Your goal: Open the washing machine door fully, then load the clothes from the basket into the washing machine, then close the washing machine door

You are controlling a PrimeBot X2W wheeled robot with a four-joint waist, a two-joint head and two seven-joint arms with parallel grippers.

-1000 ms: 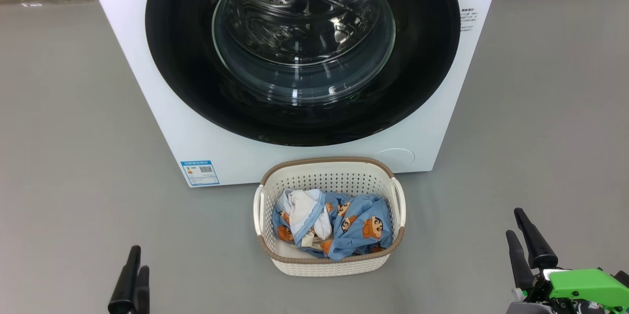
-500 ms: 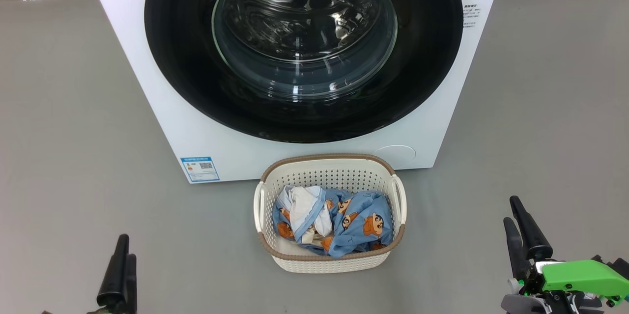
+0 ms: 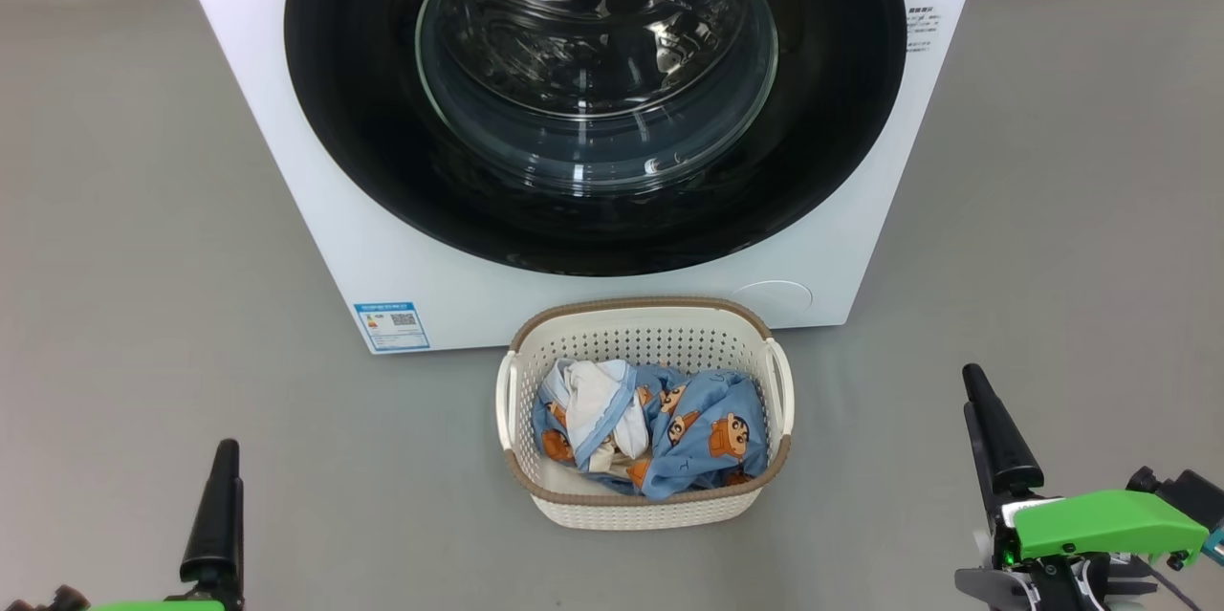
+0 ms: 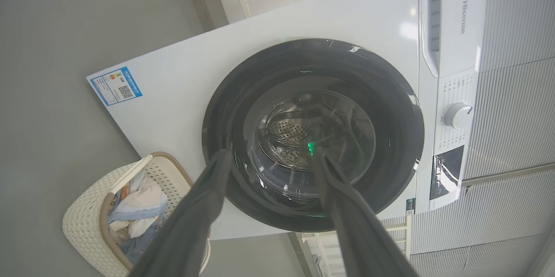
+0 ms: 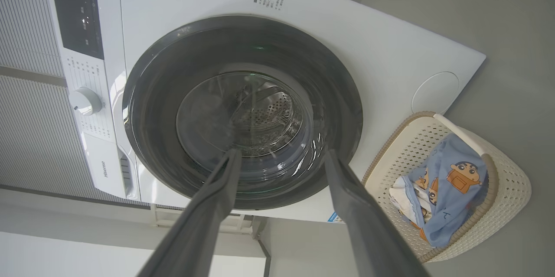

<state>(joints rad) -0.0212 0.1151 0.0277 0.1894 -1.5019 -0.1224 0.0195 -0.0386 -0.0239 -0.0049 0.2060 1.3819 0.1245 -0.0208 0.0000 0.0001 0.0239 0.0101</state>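
Observation:
The washing machine (image 3: 316,209) stands ahead, and its door (image 3: 595,66), a glossy black ring around a glass bowl, lies flat against the front. On the floor before it sits the basket (image 3: 641,310), holding the clothes (image 3: 708,429): light-blue printed garments and a white cloth (image 3: 598,401). My left gripper (image 3: 226,453) hangs at the lower left, well short of the basket. In the left wrist view it (image 4: 271,155) is open and holds nothing. My right gripper (image 3: 973,377) is at the lower right, and the right wrist view shows it (image 5: 282,153) open and holding nothing.
Grey floor (image 3: 124,257) spreads on both sides of the machine and basket. The control panel with a knob (image 4: 457,115) runs along the machine's top. A blue label sticker (image 3: 392,326) marks the lower front. A ribbed pale wall (image 4: 516,108) stands behind the machine.
Both grippers have crept forward, toward the machine. The right one has turned so its two fingers now overlap in the head view. The whole head picture has shifted slightly.

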